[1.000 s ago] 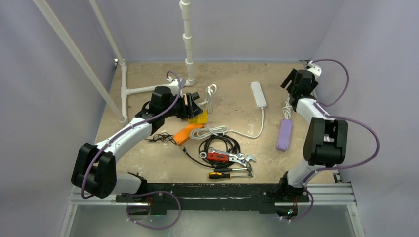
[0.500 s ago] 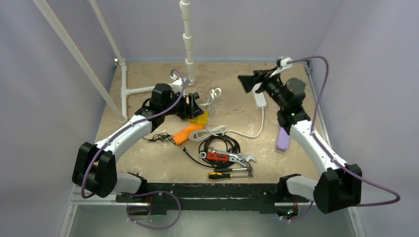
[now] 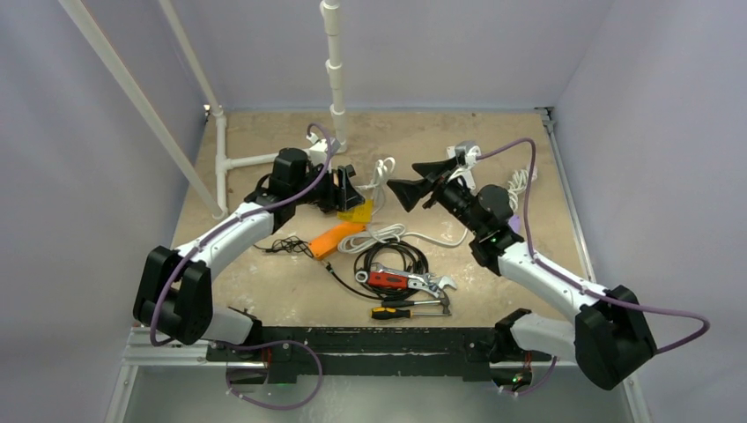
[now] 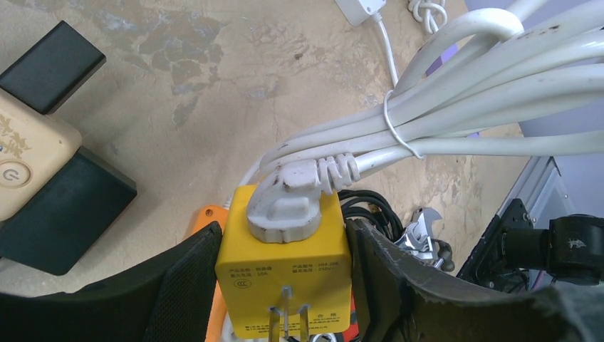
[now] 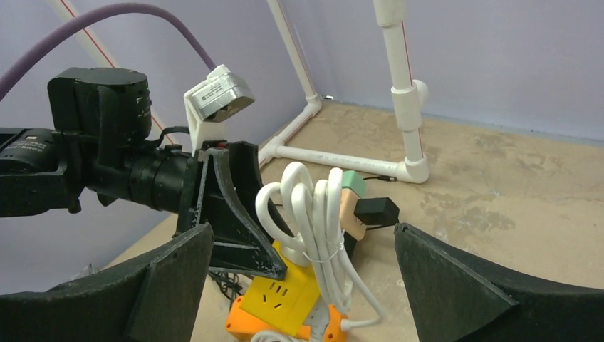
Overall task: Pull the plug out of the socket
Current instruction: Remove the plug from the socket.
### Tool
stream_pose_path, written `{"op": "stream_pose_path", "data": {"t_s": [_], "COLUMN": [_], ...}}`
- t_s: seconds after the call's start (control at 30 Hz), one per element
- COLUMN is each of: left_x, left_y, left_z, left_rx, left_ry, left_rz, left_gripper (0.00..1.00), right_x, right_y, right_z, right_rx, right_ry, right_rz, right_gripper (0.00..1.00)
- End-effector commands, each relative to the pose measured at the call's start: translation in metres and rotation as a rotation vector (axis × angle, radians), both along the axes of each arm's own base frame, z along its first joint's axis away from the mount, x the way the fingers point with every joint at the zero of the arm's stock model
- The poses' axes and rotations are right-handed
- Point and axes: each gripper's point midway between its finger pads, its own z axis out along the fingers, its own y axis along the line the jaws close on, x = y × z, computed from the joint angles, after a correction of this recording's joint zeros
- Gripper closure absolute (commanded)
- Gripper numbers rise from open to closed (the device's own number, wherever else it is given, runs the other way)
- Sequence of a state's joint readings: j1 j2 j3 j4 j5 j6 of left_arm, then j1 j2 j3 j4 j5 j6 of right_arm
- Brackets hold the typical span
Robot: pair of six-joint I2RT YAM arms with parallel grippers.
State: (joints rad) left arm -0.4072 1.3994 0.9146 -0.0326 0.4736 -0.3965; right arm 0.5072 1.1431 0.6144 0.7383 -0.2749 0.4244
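Observation:
A yellow cube socket [image 4: 285, 249] sits between the black pads of my left gripper [image 4: 281, 285], which is shut on it. It is tilted above an orange power strip [image 5: 246, 320]. A white plug [image 4: 285, 210] is seated in the socket's top face. Its tied bundle of white cable [image 4: 463, 92] loops away from it. From above, the socket [image 3: 357, 211] is left of centre with the left gripper [image 3: 346, 189] on it. My right gripper [image 3: 414, 182] is open just right of the cable bundle [image 3: 379, 172]. Its wrist view frames the socket [image 5: 292, 288] and bundle [image 5: 313, 214] between wide fingers [image 5: 171, 285], touching nothing.
The orange power strip [image 3: 335, 236], a black cable coil [image 3: 392, 260], a wrench [image 3: 432, 282] and screwdrivers [image 3: 410, 310] lie in front of the socket. A white pipe frame [image 3: 335, 79] stands at the back. A beige adapter [image 5: 350, 206] and a black one [image 5: 376, 210] lie behind the bundle.
The right arm has swung from the back right corner leftward to the cable bundle, its jaws opening wider. The left gripper has kept still on the socket.

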Motion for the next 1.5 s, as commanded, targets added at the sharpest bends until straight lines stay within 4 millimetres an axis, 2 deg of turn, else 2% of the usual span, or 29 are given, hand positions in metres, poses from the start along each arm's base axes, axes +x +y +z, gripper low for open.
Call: {"op": "stream_pose_path", "data": {"t_s": [0.0, 0.13, 0.33, 0.47, 0.7, 1.0, 1.1, 1.2, 1.23, 1.27, 1.33, 1.37, 1.4, 1.47], "left_x": [0.009, 0.007, 0.003, -0.004, -0.015, -0.020, -0.019, -0.020, -0.021, -0.021, -0.022, -0.023, -0.023, -0.025], "left_y": [-0.017, -0.021, -0.028, -0.036, -0.052, -0.057, -0.055, -0.056, -0.057, -0.057, -0.059, -0.059, -0.060, -0.062], "left_z": [0.036, 0.033, 0.027, 0.021, 0.008, 0.013, 0.016, 0.018, 0.019, 0.019, 0.018, 0.017, 0.016, 0.014], "left_rx": [-0.090, -0.110, -0.110, -0.090, -0.076, -0.074, -0.070, -0.075, -0.077, -0.080, -0.083, -0.084, -0.083, -0.077], "left_ry": [-0.096, -0.084, -0.076, -0.071, -0.044, -0.076, -0.090, -0.098, -0.098, -0.097, -0.087, -0.082, -0.077, -0.074], "left_rz": [-0.073, -0.085, -0.116, -0.137, -0.181, -0.183, -0.177, -0.186, -0.191, -0.194, -0.201, -0.202, -0.203, -0.210], "left_gripper": [1.00, 1.00, 1.00, 1.00, 1.00, 1.00, 1.00, 1.00, 0.97, 0.84, 0.49, 0.37, 0.28, 0.18], "right_x": [0.004, 0.002, 0.008, 0.010, 0.026, 0.039, 0.038, 0.037, 0.036, 0.036, 0.034, 0.033, 0.033, 0.031], "right_y": [0.001, 0.016, 0.043, 0.051, 0.038, 0.034, 0.036, 0.033, 0.031, 0.029, 0.024, 0.020, 0.017, 0.010], "right_z": [0.020, -0.002, -0.034, -0.041, -0.055, -0.075, -0.073, -0.070, -0.069, -0.067, -0.063, -0.060, -0.058, -0.053], "right_rx": [0.035, 0.021, 0.008, 0.007, 0.034, 0.015, 0.018, 0.024, 0.029, 0.036, 0.052, 0.065, 0.077, 0.103], "right_ry": [-0.091, -0.067, 0.010, 0.028, 0.109, 0.182, 0.176, 0.168, 0.164, 0.159, 0.151, 0.145, 0.140, 0.134], "right_rz": [-0.058, -0.020, 0.031, 0.023, -0.103, -0.171, -0.163, -0.173, -0.179, -0.185, -0.201, -0.213, -0.224, -0.248], "right_gripper": [0.01, 0.01, 0.13, 0.18, 0.32, 0.39, 0.53, 0.84, 0.94, 1.00, 1.00, 1.00, 1.00, 1.00]}}
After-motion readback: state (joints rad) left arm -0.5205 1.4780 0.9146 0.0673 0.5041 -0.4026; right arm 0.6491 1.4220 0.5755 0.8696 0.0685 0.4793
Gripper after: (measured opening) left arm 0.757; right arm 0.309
